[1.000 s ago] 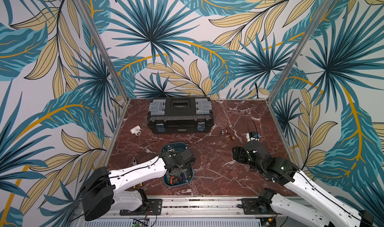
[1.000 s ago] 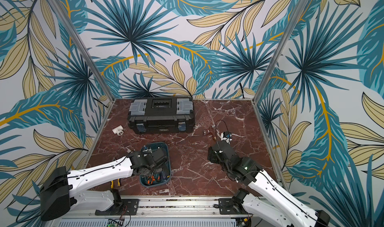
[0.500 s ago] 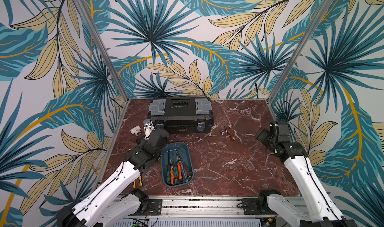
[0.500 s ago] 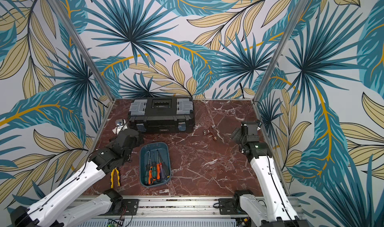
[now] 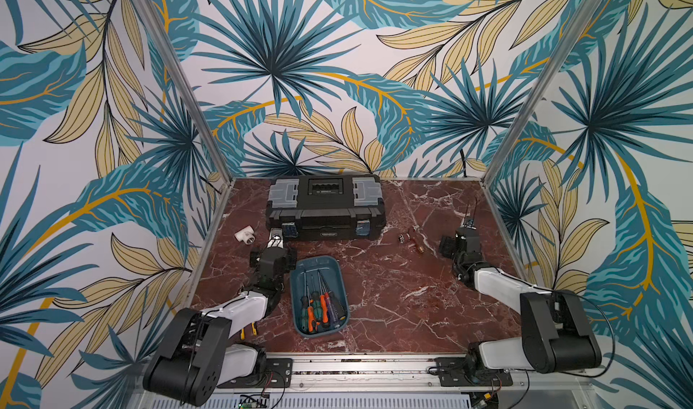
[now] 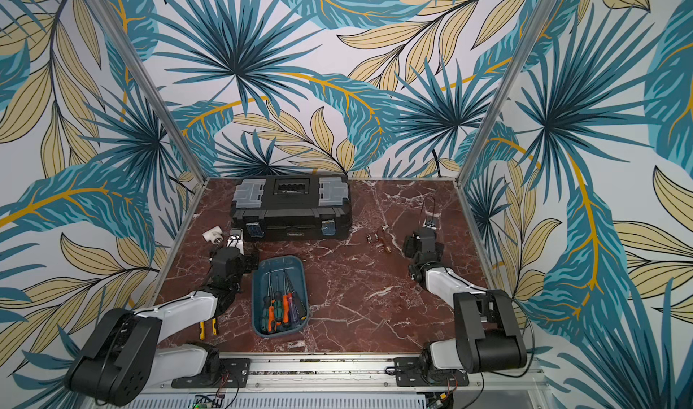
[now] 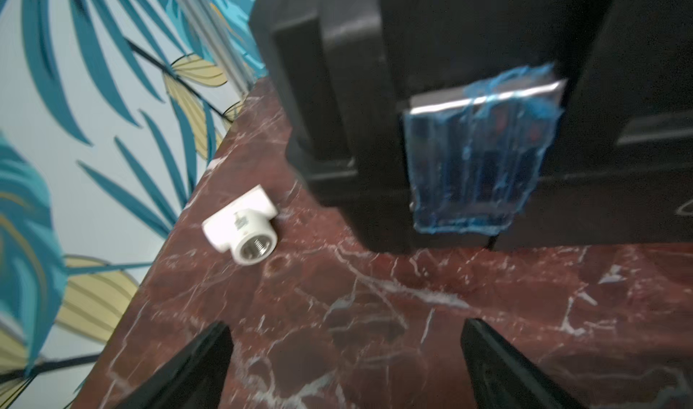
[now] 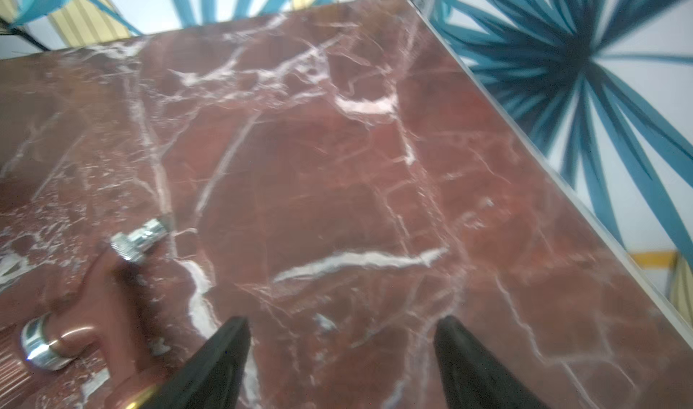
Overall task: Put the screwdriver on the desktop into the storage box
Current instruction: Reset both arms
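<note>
- The left end effector (image 7: pixel 345 324) hovers with jaws wide apart and empty above the red-brown marble-patterned desk (image 5: pixel 393 294), near a white plastic pipe fitting (image 7: pixel 243 234) and a black toolbox (image 5: pixel 324 208).
- Orange-, green- and blue-handled screwdrivers (image 5: pixel 318 309) lie inside the shallow teal plastic storage box (image 5: pixel 318 264), mid-desk.
- The right end effector (image 8: pixel 343 319) is likewise spread and empty, near a brown metal-ended fitting (image 8: pixel 101 294).

Storage box (image 5: pixel 318 264): shallow teal-blue oblong tray, rounded corners, lidless, flat on the red-brown marble desktop (image 5: pixel 393 294) near its front edge. Screwdrivers (image 5: pixel 318 306): several, with orange, green and dark handles, lying lengthwise inside, shafts pointing toward the back.
</note>
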Motion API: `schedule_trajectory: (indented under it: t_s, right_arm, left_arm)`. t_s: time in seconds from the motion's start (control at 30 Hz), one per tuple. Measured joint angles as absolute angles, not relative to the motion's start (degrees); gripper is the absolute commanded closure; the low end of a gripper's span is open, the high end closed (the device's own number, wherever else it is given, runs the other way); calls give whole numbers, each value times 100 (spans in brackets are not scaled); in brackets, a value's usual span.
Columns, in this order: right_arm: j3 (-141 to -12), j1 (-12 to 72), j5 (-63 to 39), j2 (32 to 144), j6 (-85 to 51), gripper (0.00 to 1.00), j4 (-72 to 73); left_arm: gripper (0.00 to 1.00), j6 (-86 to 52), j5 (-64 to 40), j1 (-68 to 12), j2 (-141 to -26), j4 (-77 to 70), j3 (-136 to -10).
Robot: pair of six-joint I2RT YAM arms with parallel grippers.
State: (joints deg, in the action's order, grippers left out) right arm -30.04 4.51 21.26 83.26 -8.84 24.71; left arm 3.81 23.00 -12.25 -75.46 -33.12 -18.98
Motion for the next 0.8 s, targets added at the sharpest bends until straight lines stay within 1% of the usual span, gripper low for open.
schedule_trajectory:
  t_s: [0.07,0.1,0.13,0.17,0.2,0.3,0.4,0.8]
  right_arm:
    - [-2670,548,2115,8471,-696,12,3094]
    - [-2445,545,2095,8517,-582,8,3559]
    - [-2270,534,2095,8613,-491,5,4045]
    - [-2220,523,2073,8680,-427,1,4178]
    - [-2222,495,2021,8694,-427,0,4174]
    - [-2231,333,1874,8707,-399,0,4659]
    - [-2246,296,1824,8694,-399,0,4827]
    - [-2246,298,1791,8685,-399,0,4950]
  left_arm:
    - [0,521,1997,-1116,-7988,-4012,-1900]
    - [0,521,1839,-1031,-8235,-4296,-1905]
    - [0,491,1682,-897,-8464,-4609,-1907]
    - [0,460,1590,-768,-8617,-4775,-1914]
    - [0,436,1529,-655,-8742,-4849,-1916]
    - [0,320,1542,-513,-8785,-4757,-1957]
    - [0,294,1527,-517,-8774,-4768,-2034]
    - [0,274,1426,-499,-8764,-4748,-2084]
